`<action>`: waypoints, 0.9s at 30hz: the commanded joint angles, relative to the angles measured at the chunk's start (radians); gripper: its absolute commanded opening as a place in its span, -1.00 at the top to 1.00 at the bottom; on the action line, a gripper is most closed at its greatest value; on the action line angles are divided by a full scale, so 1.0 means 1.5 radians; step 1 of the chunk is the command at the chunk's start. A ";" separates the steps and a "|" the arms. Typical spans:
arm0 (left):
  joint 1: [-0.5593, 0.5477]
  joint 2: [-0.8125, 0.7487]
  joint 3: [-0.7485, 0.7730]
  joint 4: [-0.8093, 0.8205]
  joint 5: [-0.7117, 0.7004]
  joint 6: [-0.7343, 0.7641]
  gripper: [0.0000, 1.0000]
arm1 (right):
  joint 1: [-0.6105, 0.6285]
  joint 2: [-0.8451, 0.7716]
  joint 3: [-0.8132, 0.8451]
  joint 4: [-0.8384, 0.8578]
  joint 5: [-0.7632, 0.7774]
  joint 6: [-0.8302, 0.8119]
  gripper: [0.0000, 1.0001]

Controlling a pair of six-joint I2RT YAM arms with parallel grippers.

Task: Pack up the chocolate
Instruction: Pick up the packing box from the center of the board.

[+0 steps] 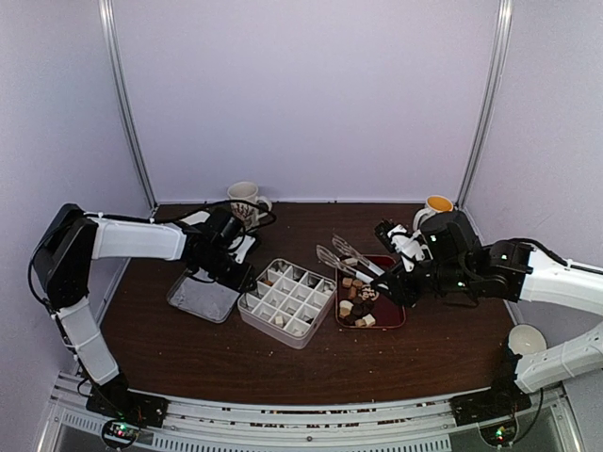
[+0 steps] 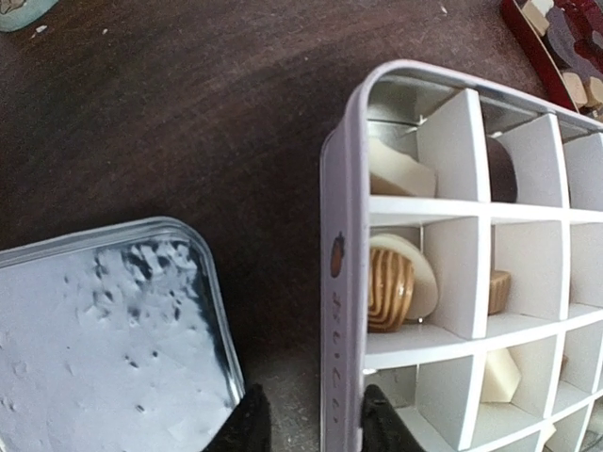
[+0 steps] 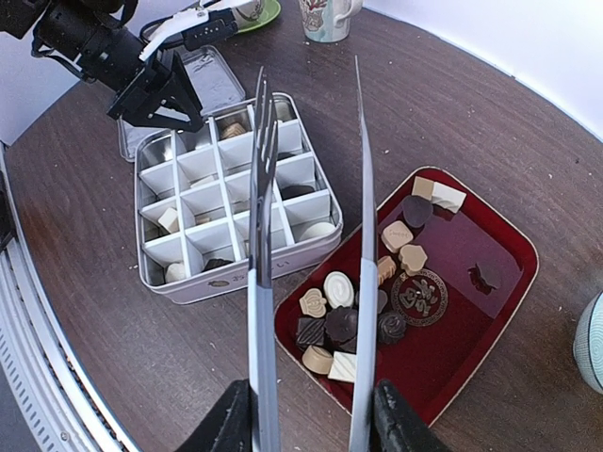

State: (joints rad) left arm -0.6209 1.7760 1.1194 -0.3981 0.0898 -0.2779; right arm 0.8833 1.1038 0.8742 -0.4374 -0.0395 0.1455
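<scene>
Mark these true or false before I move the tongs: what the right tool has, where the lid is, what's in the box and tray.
1. The right tool holds the tongs. True.
2. Some compartments of the box hold chocolates. True.
3. The tongs carry a chocolate. False: nothing sits between their tips.
4. The lid covers the box. False: it lies on the table beside the box.
5. The tray is empty. False: many chocolates lie in it.

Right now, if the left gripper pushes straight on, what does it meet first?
The box wall: the left gripper straddles it, with the lid beside. Depth is unclear, so it may be nearly touching.
</scene>
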 commanded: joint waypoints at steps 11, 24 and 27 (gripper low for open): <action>-0.048 -0.008 0.048 -0.021 -0.173 0.036 1.00 | -0.010 -0.009 0.006 0.015 0.023 0.004 0.18; -0.126 -0.174 -0.020 0.101 -0.334 0.216 1.00 | -0.013 -0.036 0.002 -0.002 0.060 0.001 0.19; -0.143 -0.198 -0.049 0.142 -0.343 0.259 1.00 | -0.014 -0.041 -0.001 -0.003 0.062 0.000 0.19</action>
State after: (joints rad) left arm -0.7994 1.5360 1.0851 -0.3576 -0.3668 -0.0067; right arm 0.8677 1.0737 0.8742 -0.4580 0.0128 0.1452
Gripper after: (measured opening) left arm 0.022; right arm 0.408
